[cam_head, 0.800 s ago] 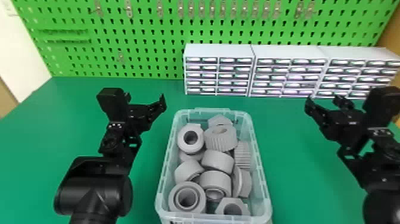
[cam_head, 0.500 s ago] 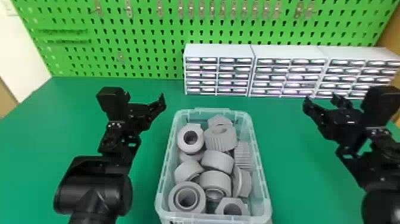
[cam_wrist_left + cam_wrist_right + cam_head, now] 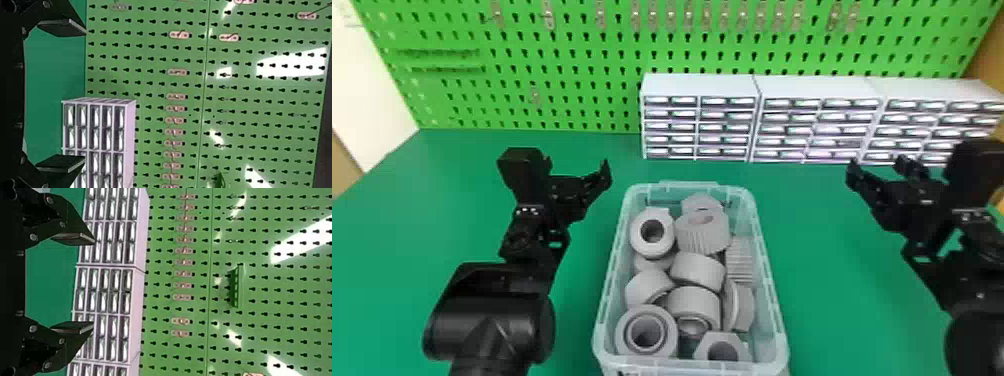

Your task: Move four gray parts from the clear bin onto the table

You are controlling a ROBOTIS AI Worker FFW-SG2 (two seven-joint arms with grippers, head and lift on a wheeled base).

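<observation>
Clear plastic bin (image 3: pixel 768 272): one, on green counter (image 3: pixel 832 300)
Gray parts (image 3: pixel 698 272), mostly round: at least ten, inside bin
Black left pincer (image 3: pixel 577 166): released, two fingers parted
Black right pincer (image 3: pixel 877 166): likewise released

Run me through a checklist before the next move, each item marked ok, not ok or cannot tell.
1. Left gripper open and holding nothing: ok.
2. Right gripper open and holding nothing: ok.
3. Clear bin upright on the table, lid off: ok.
4. Gray parts exposed at the top of the pile: ok.
5. A gripper lined up over the bin: not ok, one is off to each side.
6. Top parts loose, not wedged: cannot tell.
</observation>
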